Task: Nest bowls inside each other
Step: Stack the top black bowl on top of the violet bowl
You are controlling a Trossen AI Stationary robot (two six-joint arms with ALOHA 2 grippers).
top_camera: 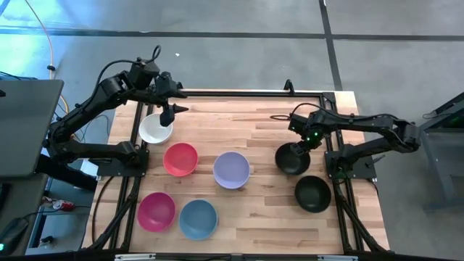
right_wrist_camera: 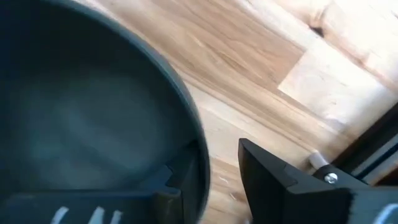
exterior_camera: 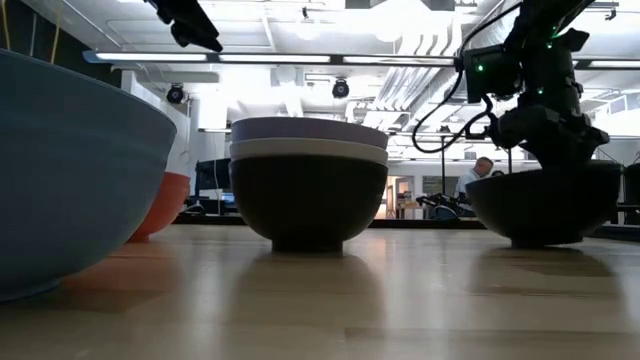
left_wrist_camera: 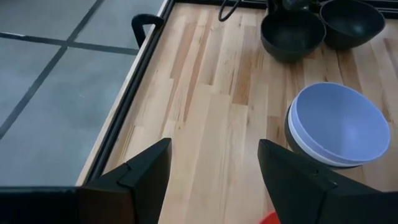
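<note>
On the wooden table (top_camera: 261, 127) (grey floor around), the right end effector (right_wrist_camera: 217, 180) straddles a black bowl's (top_camera: 291, 158) rim.

Left pincer (top_camera: 171, 110) agape aloft; right pincer (top_camera: 304, 145) low

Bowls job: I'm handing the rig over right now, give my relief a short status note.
Left gripper open, empty, above the white bowl.
Right gripper straddles the rim of a black bowl, jaws not yet clamped.
Done: lavender bowl sits in a white one inside a black one.
Left: second black bowl, red, pink and blue bowls, all loose.
</note>
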